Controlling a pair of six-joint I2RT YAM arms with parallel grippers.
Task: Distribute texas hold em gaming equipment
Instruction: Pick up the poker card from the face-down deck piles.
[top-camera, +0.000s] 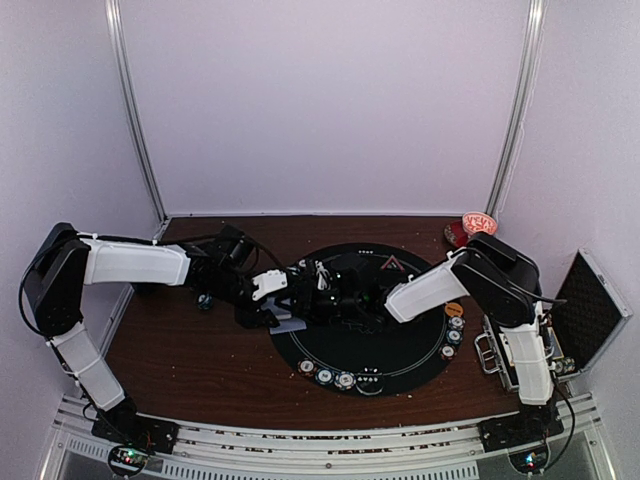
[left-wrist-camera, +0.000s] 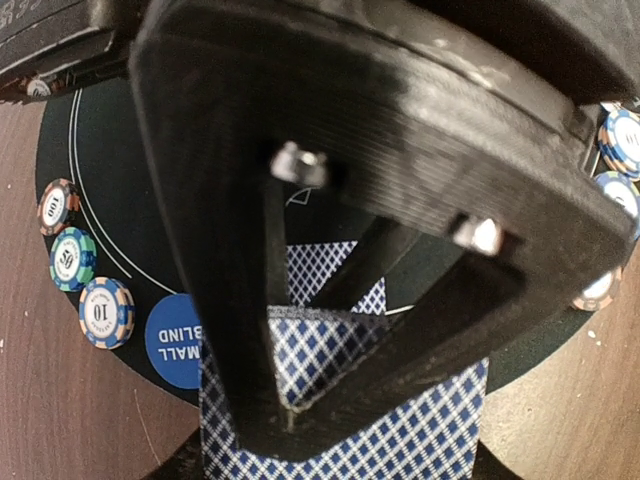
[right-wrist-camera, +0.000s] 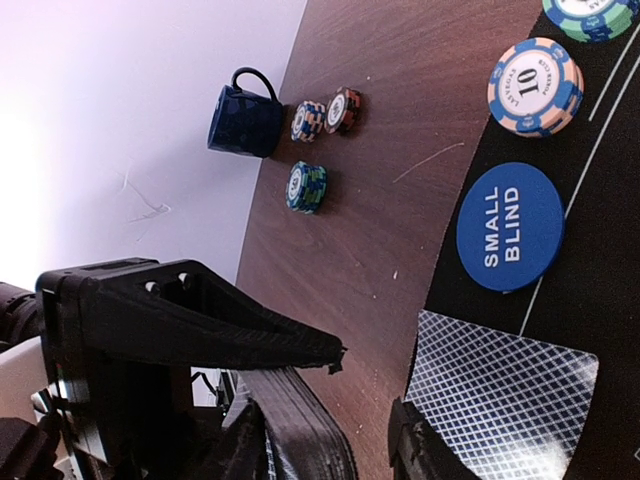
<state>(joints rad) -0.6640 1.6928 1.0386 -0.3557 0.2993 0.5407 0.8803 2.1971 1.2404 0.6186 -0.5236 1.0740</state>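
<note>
Left gripper (top-camera: 283, 312) — over the near-left part of the mat (top-camera: 400, 345), holding the cards (left-wrist-camera: 340, 440). In its wrist view the blue diamond backs fill the space between its two fingers at the bottom and overlap the mat edge.

Right gripper (top-camera: 325, 298) points in from the right and meets the left one there. One of its fingers (left-wrist-camera: 250, 300) stands right in front of the left camera, tip down at the top card. The right wrist view shows a gap between its own finger ends, but whether they pinch a card — cannot tell.

- Far card (left-wrist-camera: 335, 275): partly seen beyond the held ones, over the mat.
- Blue disc (left-wrist-camera: 175, 340), marked SMALL BLIND: flat on the mat, just beside the cards.
- Chips (left-wrist-camera: 72, 258): three in a row along the mat rim next to the blue disc.
- Right-rim chips (top-camera: 452, 337): a short row, with the orange disc (top-camera: 454, 309) at its far end.
- Red triangle (top-camera: 388, 263): on the far side of the mat.
- Chip stacks (right-wrist-camera: 306, 187): three, off the mat on the table (top-camera: 200, 370), near a dark mug (right-wrist-camera: 243, 122).
- Cup and saucer (top-camera: 478, 225): far right corner.
- Case (top-camera: 590, 310): open, at the right edge.
</note>
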